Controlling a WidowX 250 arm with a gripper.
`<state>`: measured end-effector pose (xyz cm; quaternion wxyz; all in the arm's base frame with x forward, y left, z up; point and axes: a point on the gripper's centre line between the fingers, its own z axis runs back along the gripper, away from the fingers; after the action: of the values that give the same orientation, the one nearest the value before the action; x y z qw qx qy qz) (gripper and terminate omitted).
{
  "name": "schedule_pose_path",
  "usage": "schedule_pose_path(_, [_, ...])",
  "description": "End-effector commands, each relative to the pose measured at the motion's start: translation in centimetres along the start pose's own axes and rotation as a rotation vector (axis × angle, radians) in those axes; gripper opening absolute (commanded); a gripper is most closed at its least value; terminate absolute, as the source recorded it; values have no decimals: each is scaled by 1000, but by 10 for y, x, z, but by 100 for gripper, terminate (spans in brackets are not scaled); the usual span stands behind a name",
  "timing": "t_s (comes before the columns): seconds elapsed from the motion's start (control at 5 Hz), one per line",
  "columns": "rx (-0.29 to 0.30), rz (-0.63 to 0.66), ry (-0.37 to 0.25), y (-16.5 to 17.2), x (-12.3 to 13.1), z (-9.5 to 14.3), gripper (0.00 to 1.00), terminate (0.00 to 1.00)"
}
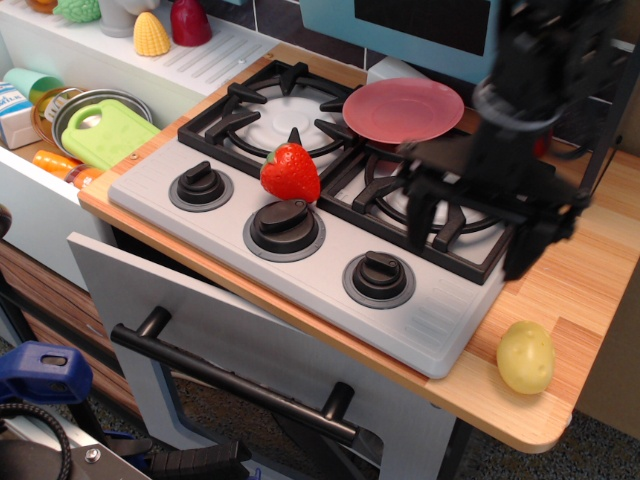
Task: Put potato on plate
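The pale-yellow potato [526, 357] lies on the wooden counter at the front right corner. The pinkish-red plate [402, 109] rests on the back of the stove between the two burners. My gripper [470, 235] hangs over the right burner, above and left of the potato, blurred by motion. Its two dark fingers [527, 243] stand wide apart and hold nothing.
A red strawberry [290, 172] sits on the stove [250, 180] above the middle knob. A metal bowl with a green board [105, 128] is at the left. A yellow corn cob [151, 34] stands at the back left. A red object [545, 145] is behind the arm.
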<state>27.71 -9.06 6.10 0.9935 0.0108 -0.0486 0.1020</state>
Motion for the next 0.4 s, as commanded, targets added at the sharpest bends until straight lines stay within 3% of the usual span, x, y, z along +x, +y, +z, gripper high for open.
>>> schedule_pose_path(0.0, [-81,-48,-133,-9,-10,4,100,0])
schedule_pose_path(0.2, [-71,-21,-172,-18,-9,0,100,0])
